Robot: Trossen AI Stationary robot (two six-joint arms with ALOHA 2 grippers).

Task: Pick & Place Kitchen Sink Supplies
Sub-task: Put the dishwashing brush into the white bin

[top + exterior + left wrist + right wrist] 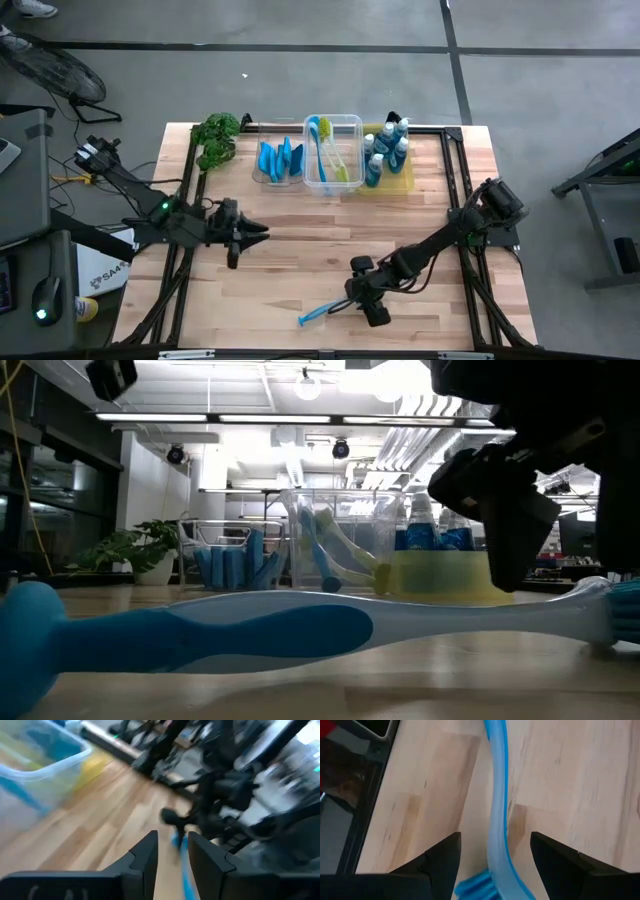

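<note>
A blue long-handled dish brush (320,312) lies flat on the wooden table near its front edge, with its bristle head (476,887) toward my right gripper. My right gripper (495,855) is open and slants down over the brush. Its fingers stand on either side of the handle (497,820) just beside the head, without touching it. In the low view the brush (250,632) stretches across the foreground with my right gripper (515,530) above its head end. My left gripper (252,232) hovers over the table's left middle, narrowly open (172,852), with nothing between its fingers.
Along the far edge stand a small clear bin of blue sponges (278,160), a clear bin (345,125) holding brushes, and a yellow bin (405,182) of blue bottles. A leafy plant (215,135) sits at the far left. Bare wood lies between the arms.
</note>
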